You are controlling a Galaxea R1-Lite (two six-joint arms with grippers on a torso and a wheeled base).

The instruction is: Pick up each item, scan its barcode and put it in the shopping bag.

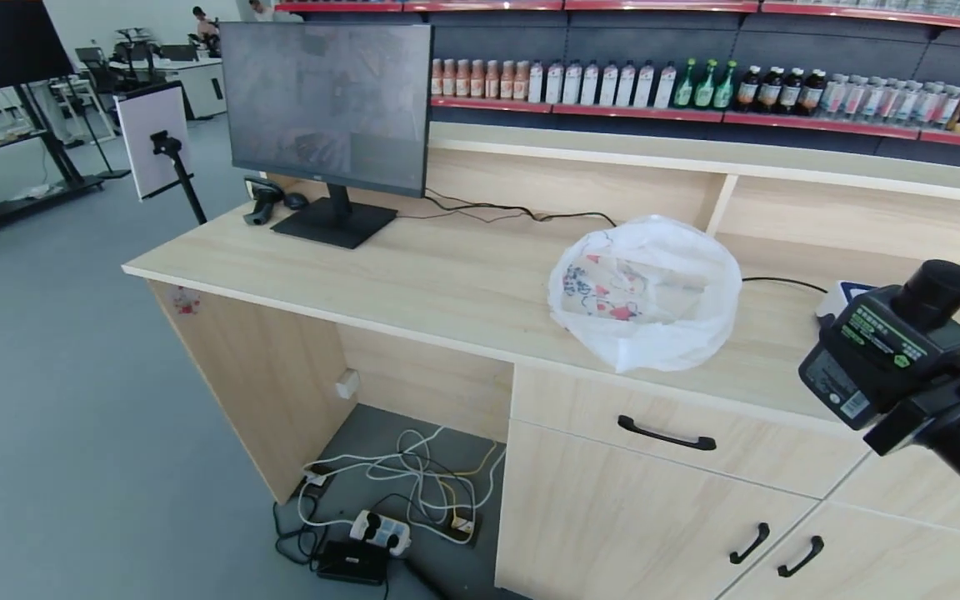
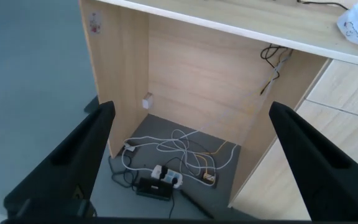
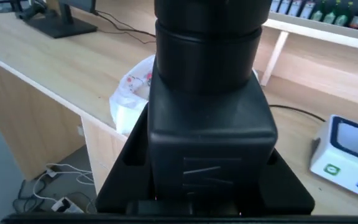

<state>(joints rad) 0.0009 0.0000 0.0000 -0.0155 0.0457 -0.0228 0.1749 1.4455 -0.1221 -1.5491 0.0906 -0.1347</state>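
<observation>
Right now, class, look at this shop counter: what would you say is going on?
The robot's right claw holds a dark bottle with a black cap and a green label at the right end of the wooden counter, close to a small white device. The white shopping bag sits open on the counter with printed packaging inside. The left claw hangs open and empty, low in front of the counter's knee space.

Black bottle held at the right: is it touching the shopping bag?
Apart. The head view shows the black bottle held off to the right of the shopping bag, with a strip of bare counter between them.
</observation>
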